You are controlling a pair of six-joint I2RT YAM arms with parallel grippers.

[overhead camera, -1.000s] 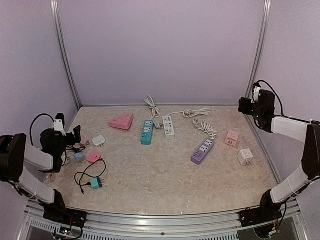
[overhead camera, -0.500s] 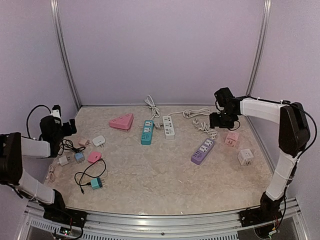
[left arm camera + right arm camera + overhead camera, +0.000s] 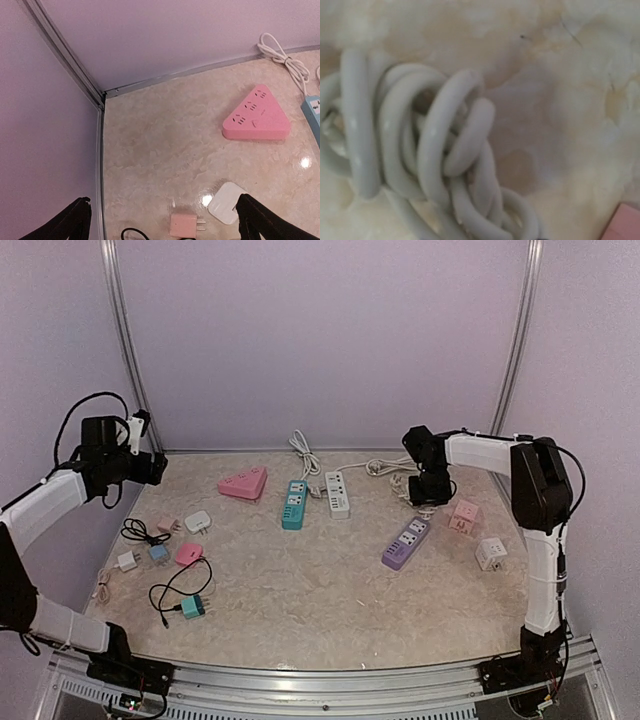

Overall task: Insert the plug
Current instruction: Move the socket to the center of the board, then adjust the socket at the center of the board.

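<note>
My right gripper [image 3: 432, 494] is down on the coiled white cable [image 3: 412, 494] that leads to the purple power strip [image 3: 405, 543]. The right wrist view is filled by that coil [image 3: 435, 150], very close and blurred. No finger shows there, and I cannot pick out the plug among the loops. My left gripper [image 3: 152, 468] hangs high at the back left, open and empty. Its black fingertips [image 3: 75, 220] frame the table far below [image 3: 162, 200], where a small pink plug adapter [image 3: 184, 225] and a white adapter [image 3: 226, 202] lie.
A pink triangular power strip [image 3: 244, 483], a teal strip [image 3: 294, 504] and a white strip [image 3: 338, 493] lie mid-table. Pink [image 3: 463, 515] and white [image 3: 490, 553] cube sockets sit at the right. Small chargers and black cables [image 3: 175, 585] clutter the left front. Walls close in on three sides.
The right arm swung in from the right wall and dropped onto the white cable coil. The left arm rose higher toward the back left corner.
</note>
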